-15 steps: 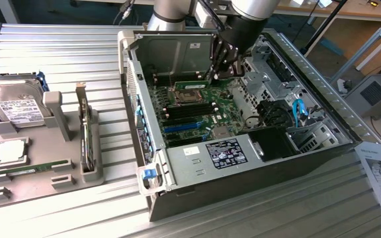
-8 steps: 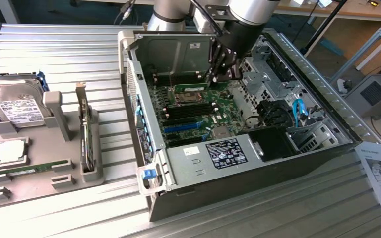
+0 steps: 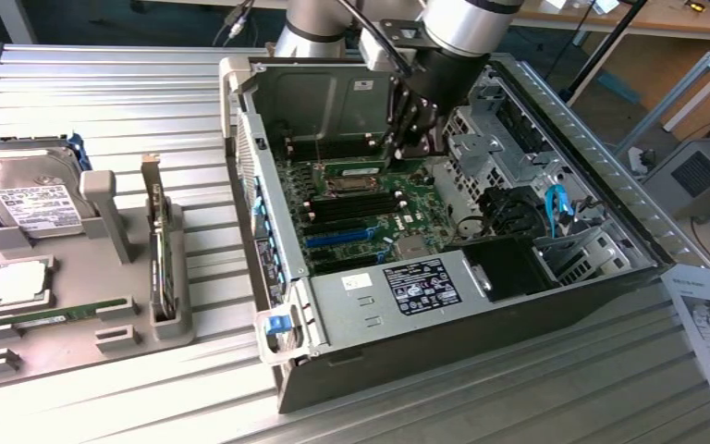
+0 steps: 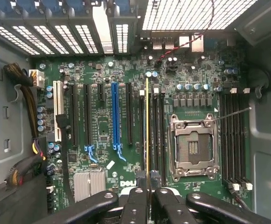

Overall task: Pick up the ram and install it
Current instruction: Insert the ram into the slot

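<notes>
We see the black two-fingered pincer [image 4: 148, 187] pressed together on the ram [image 4: 147, 130], a long thin circuit-board stick. In the wrist view the stick shows edge-on, as a narrow yellowish line. It is pinched at one end between the dark fingers [image 4: 136, 203] and runs out from them over the green motherboard [image 4: 103, 135]. There it lies along the bank of long black slots between the blue expansion slot [image 4: 115, 116] and the square metal-framed processor socket [image 4: 193, 147]. We cannot tell whether its lower edge already sits in a slot or hangs just above one.

In the exterior view, the pincer [image 3: 410, 141] reaches down into the open grey metal computer case [image 3: 368, 301]. It is near the far edge of the motherboard, just beside the processor socket. The case lies on its side on the ribbed metal tabletop [image 3: 121, 83], toward the exterior view's right.

Near the tabletop's edge on the exterior view's left rests a grey moulded tray [image 3: 108, 344]. It carries a silver hard drive [image 3: 29, 199] at its far end, a square silver processor chip [image 3: 19, 282], a flat green stick [image 3: 53, 316] near its front edge, and an upright card with a metal bracket [image 3: 155, 250] along the side nearest the case.
</notes>
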You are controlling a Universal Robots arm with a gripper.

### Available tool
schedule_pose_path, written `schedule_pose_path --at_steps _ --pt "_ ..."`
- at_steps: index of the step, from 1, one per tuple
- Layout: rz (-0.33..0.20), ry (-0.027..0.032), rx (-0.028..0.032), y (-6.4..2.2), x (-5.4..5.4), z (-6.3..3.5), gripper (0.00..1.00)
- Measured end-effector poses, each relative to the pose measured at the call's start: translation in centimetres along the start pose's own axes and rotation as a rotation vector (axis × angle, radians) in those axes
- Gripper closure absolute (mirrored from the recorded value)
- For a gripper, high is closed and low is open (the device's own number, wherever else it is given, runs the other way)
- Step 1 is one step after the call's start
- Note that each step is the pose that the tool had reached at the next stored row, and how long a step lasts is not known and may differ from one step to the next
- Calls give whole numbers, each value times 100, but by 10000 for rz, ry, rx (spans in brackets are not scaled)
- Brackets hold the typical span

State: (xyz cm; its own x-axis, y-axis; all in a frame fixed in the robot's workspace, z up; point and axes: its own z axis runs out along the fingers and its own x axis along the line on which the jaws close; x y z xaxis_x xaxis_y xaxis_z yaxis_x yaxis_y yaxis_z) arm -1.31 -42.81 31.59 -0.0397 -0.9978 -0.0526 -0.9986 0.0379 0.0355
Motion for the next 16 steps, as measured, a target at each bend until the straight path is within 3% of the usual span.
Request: schedule_pose_path --at_steps 7,16 --pt "-4 3 -1 -17 4 97 88" --pt "-171 9 -9 -19 4 104 88"
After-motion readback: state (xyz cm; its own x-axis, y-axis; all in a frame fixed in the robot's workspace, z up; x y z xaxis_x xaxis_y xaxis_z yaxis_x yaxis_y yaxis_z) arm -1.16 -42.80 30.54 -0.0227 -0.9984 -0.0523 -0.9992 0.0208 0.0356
